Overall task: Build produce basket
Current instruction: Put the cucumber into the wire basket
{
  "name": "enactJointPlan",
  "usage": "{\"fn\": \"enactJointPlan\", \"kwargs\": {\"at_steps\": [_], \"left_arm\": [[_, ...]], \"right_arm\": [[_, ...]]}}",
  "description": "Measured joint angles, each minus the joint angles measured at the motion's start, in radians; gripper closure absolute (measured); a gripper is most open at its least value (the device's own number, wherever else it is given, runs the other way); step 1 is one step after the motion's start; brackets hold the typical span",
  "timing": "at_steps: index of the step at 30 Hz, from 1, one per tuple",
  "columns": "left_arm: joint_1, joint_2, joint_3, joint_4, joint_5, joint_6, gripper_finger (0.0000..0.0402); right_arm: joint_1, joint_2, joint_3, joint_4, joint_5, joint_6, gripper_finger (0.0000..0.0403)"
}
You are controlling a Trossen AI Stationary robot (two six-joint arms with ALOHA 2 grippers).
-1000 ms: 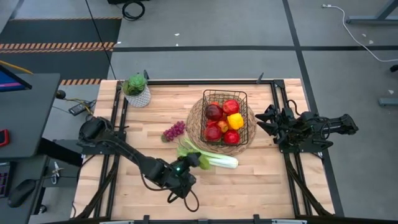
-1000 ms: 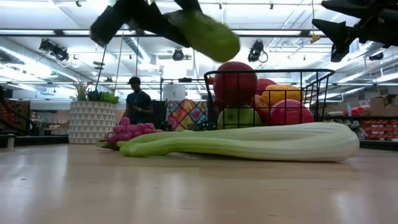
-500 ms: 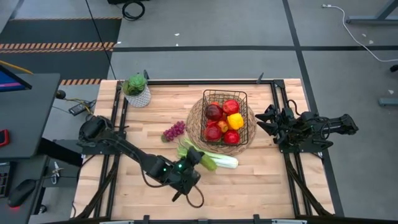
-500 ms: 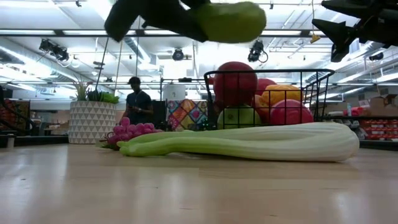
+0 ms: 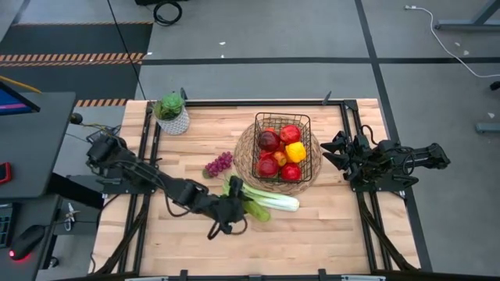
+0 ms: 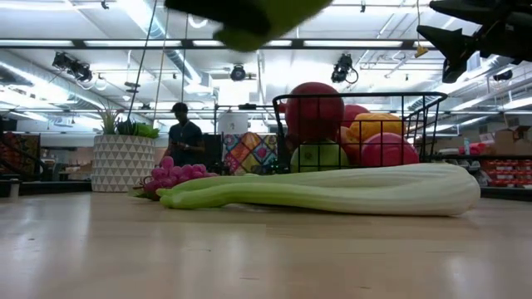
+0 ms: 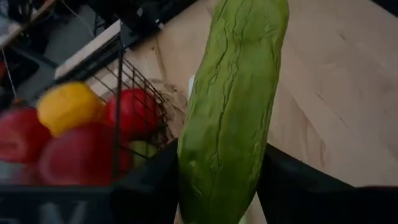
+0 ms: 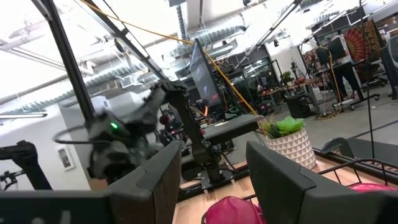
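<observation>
My left gripper (image 5: 244,209) is shut on a green cucumber (image 7: 233,106) above the table's near middle, just over the pale-green leek (image 5: 269,197), which lies flat on the wood. The cucumber also shows at the top edge of the low view (image 6: 258,21). The black wire basket (image 5: 283,117) stands on a round woven mat (image 5: 244,152) and holds red apples (image 5: 269,141) and a yellow pepper (image 5: 295,151). Purple grapes (image 5: 219,164) lie to the basket's left. My right gripper (image 5: 326,152) waits open at the table's right edge with nothing between its fingers. My left gripper pinches the cucumber's two long sides (image 7: 193,180) between its two fingers (image 7: 152,186), near one end. The fingers lie along the cucumber and slant down toward the table's front right. The cucumber sticks out ahead of the fingers, lifted clear of table and leek.
A leafy plant in a white pot (image 5: 172,114) stands at the far left corner. Black frame rails (image 5: 148,156) run along both sides of the table. Bare wood (image 5: 328,234) lies near the front edge. A person stands in the room behind (image 6: 183,133).
My left gripper has rolled about its wrist, edging toward the leek. The cucumber it holds has turned from slanting downward to nearly level and gone higher, partly out of the top of the low view. The arm's elbow has swung toward the table's left edge.
</observation>
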Motion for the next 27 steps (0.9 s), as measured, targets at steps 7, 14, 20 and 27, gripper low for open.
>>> {"fn": "enactJointPlan", "kwargs": {"at_steps": [7, 14, 20, 27], "left_arm": [[0.012, -0.031, -0.303, 0.519, 0.0, -0.093, 0.0225], [0.033, -0.039, -0.503, 1.089, -0.003, -0.27, 0.0225], [0.055, -0.039, -0.587, 1.318, 0.033, -0.558, 0.0225], [0.103, -0.039, -0.572, 1.363, 0.332, -0.884, 0.022]], "right_arm": [[0.0, 0.0, 0.0, 0.0, 0.0, 0.0, 0.0215], [0.0, 0.0, 0.0, 0.0, 0.0, 0.0, 0.0215], [0.0, 0.0, 0.0, 0.0, 0.0, 0.0, 0.0215], [0.0, 0.0, 0.0, 0.0, -0.001, 0.0, 0.0215]]}}
